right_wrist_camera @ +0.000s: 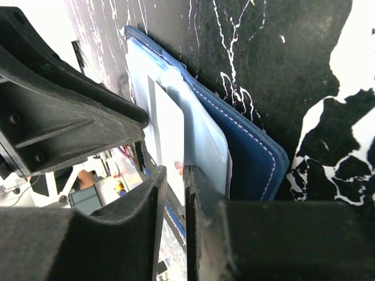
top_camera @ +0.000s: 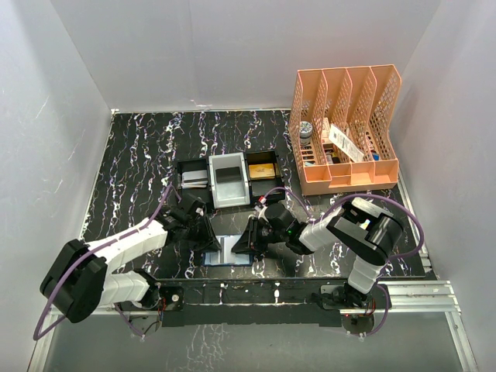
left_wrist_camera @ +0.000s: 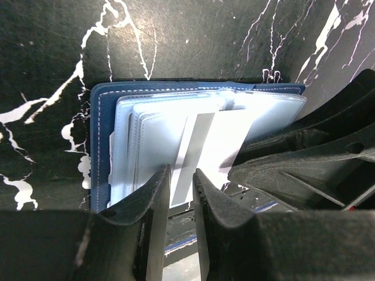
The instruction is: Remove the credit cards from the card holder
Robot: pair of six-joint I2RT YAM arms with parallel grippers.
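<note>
card holder (top_camera: 227,253): lies open on the bench (top_camera: 139,170), near edge, between the two arms; navy cover down, clear sleeves (left_wrist_camera: 146,132) fanned on top
credit card (left_wrist_camera: 225,137): one pale card with a grey stripe, partly out of the sleeves, still over the holder; its free end points at both wrist cameras
other cards: can't make out any in the sleeves
left gripper (left_wrist_camera: 180,173): at the holder's left side, tips at the card's end; jaws at a narrow gap with the striped edge of the card between them; can't tell whether they clamp it
right gripper (right_wrist_camera: 174,171): at the holder's right side, facing the left one, close to it; jaws at a narrow gap with the card's edge between the tips; can't tell whether they pinch it or only bracket it
tray (top_camera: 186,164): black-and-white compartment tray, just behind the holder, apart from it; tan block (top_camera: 263,173) in its right compartment
file rack (top_camera: 349,177): orange, far right corner of the bench, small items inside
</note>
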